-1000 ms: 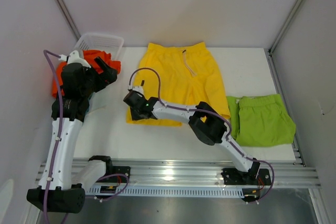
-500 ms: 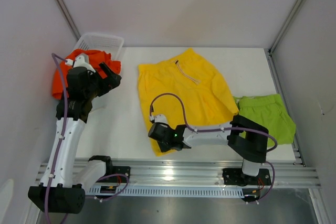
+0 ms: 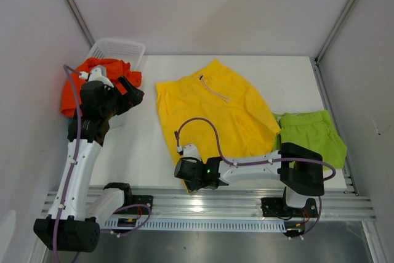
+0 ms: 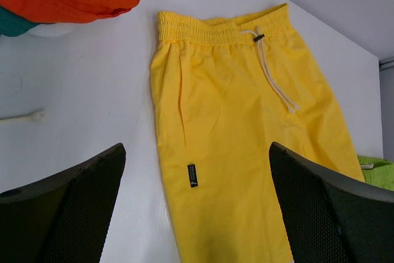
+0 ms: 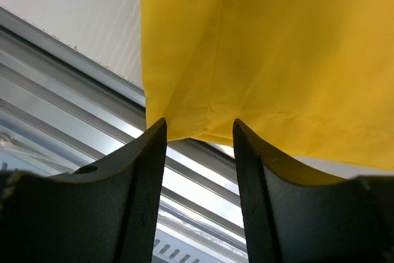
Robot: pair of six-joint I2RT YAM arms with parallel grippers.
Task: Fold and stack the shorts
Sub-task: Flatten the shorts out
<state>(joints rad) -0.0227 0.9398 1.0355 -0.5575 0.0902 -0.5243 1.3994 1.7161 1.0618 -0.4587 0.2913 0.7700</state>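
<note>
Shorts of plain yellow cloth lie spread flat and slanted on the white table. Their elastic waistband is at the far left and their legs run toward the near right. A white drawstring trails down from the waistband, and a small dark label sits on the left leg. The near hem corner of the yellow shorts reaches the table's front edge, above the aluminium rail.

At that corner is the right gripper. Its jaws are spread with a clear gap, the hem edge lies just beyond the fingertips, and nothing is pinched.

Touching the right side of the yellow shorts is a folded pair of lime green shorts. Well to the left of the yellow shorts, a bunched orange pair is heaped by a white plastic mesh basket. A bit of teal cloth shows beneath the orange pair.

The left gripper hangs between the orange heap and the yellow shorts. It points toward the yellow shorts with its jaws spread wide and holds nothing.
</note>
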